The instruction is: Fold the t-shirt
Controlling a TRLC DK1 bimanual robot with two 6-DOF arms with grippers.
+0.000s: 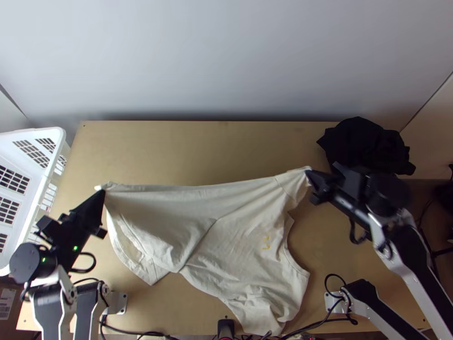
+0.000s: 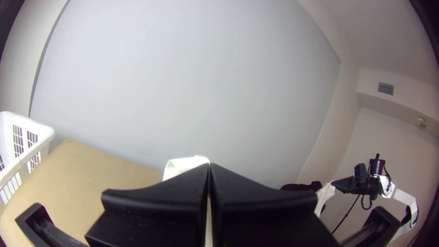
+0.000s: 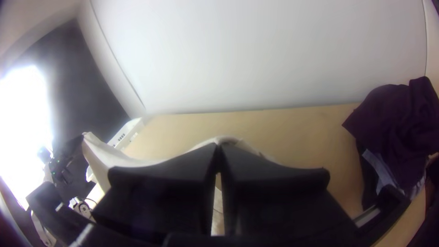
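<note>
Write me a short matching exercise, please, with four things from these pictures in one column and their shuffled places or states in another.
1. T-shirt
2. Basket
3. Dark cloth pile
4. Left gripper

A. Bunched near the table's far right corner in the top view
B. Cream, its far edge stretched out
C. Shut, pinching a corner of cream cloth
D. White with slotted walls, at the top view's left edge

Pairs: 1-B, 2-D, 3-A, 4-C

The t-shirt (image 1: 235,243) is cream, with small yellow marks (image 1: 266,242). The table (image 1: 170,150) is tan; the basket (image 1: 35,134) at left, white with gridded slots; the cloth (image 3: 393,123) at far right, deep purple; the wall (image 1: 226,68), pale grey.
</note>
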